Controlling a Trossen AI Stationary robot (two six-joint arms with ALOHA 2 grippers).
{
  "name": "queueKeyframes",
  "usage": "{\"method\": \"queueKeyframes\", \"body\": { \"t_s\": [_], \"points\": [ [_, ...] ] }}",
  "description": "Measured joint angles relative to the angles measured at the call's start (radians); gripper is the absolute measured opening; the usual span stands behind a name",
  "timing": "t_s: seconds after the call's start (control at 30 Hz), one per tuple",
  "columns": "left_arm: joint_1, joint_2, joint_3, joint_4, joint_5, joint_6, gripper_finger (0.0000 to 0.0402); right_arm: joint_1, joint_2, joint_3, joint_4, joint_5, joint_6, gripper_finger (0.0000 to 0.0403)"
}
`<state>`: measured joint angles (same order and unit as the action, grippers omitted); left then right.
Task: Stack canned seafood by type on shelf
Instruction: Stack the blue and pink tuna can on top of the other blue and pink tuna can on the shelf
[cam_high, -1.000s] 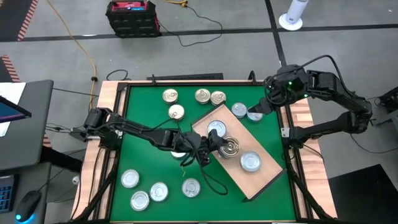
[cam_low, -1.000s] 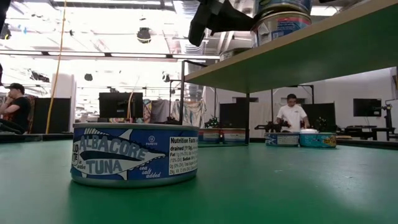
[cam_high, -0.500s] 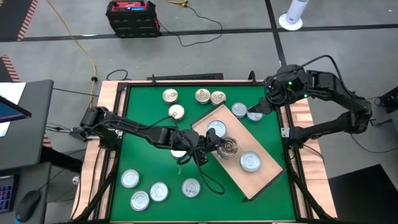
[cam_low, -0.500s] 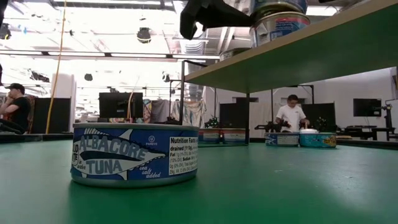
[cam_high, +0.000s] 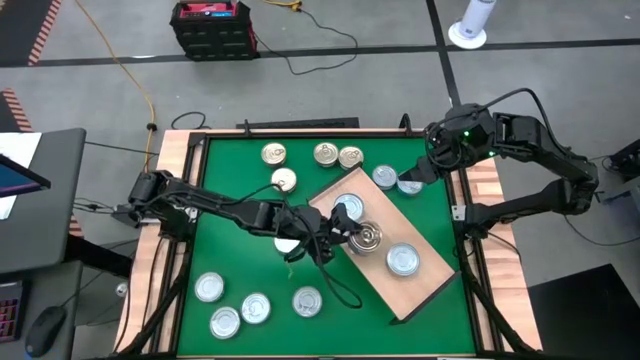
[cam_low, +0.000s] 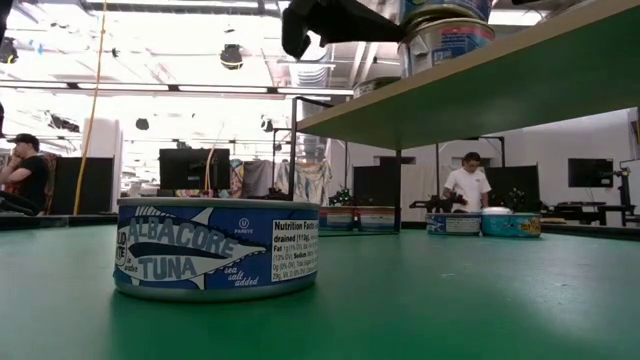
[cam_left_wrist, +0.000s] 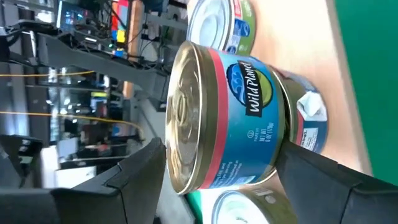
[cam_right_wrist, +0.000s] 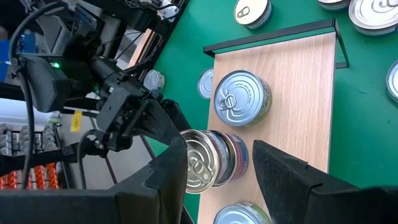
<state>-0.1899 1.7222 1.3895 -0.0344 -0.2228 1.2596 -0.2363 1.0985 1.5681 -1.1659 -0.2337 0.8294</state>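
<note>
Claw fingers of the left claw were spread apart on either side of the gold-lidded top tin, which was stacked on another tin on the shelf; no contact could be made out. Two silver-lidded tins were set just beside the stack on the board. Loose tins were scattered over the green counter. The left arm was stretched high across the counter. The right claw was held parted and empty near the far right corner, above two tins
</note>
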Motion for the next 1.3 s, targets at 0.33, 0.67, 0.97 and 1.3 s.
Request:
{"method": "queueKeyframes", "body": {
  "t_s": [0.33,0.67,0.97,1.3],
  "points": [
    [0.025,-0.015,0.01,-0.041,0.049,-0.044,0.0286,-0.001,0.0,0.0,0.001,0.0,-0.013,0.0204],
    [0.032,-0.015,0.01,-0.029,0.07,-0.076,0.0277,-0.003,0.001,0.0,0.012,0.0,-0.016,0.0204],
    [0.041,-0.041,0.01,-0.075,0.082,-0.098,0.0276,-0.009,0.001,0.0,0.036,0.0,-0.027,0.0204],
    [0.045,-0.075,0.011,-0.191,0.128,-0.156,0.0276,-0.014,0.001,0.0,0.045,-0.002,-0.045,0.0204]
  ]
}}
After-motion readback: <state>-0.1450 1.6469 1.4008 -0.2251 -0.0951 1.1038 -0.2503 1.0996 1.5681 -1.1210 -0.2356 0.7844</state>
